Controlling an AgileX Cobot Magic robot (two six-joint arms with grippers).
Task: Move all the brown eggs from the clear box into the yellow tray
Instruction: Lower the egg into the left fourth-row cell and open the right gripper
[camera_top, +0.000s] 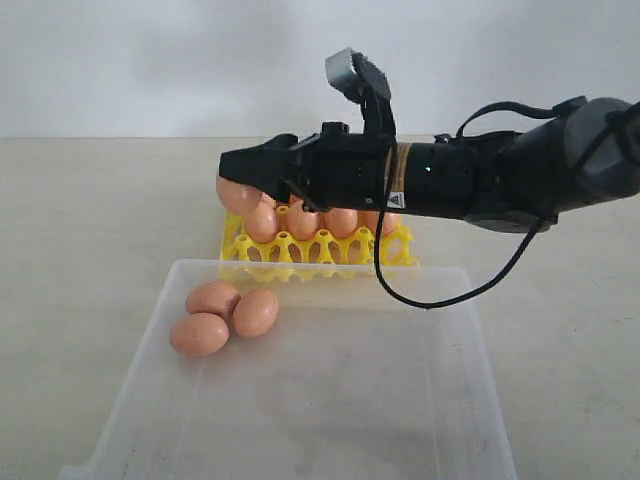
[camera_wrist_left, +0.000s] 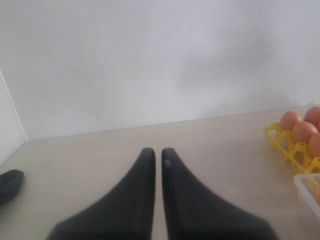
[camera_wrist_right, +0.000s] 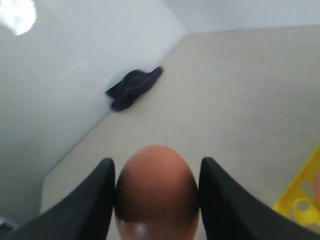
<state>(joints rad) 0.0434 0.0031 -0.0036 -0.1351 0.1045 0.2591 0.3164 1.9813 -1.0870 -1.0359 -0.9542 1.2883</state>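
Pale beige tabletop (camera_top: 90, 220) runs back to a plain white wall (camera_top: 150, 60), and no more of the room shows. At the far left, the black left tool (camera_wrist_left: 156, 156) is held well above bare tabletop, its two fingers almost together and nothing between them. Next come three small oval brown eggs (camera_top: 213, 298), pinkish in tone. They touch one another in the left corner, nearest the tray, of the large shallow clear box of whitish plastic (camera_top: 455, 275). Just behind the box stands the bright yellow tray of openwork plastic (camera_top: 300, 250), with eggs in many of its cups. The black right tool (camera_top: 250, 168) reaches across from the right to the tray's left edge and grips one egg (camera_wrist_right: 156, 192) by its two sides. That egg does not yet sit in a cup. I judge that the brown eggs are light and stiff but fragile, with a smooth, rather slippery shell. The safe hold is across the middle of the oval, with gentle pressure and a slow lowering into the cup.
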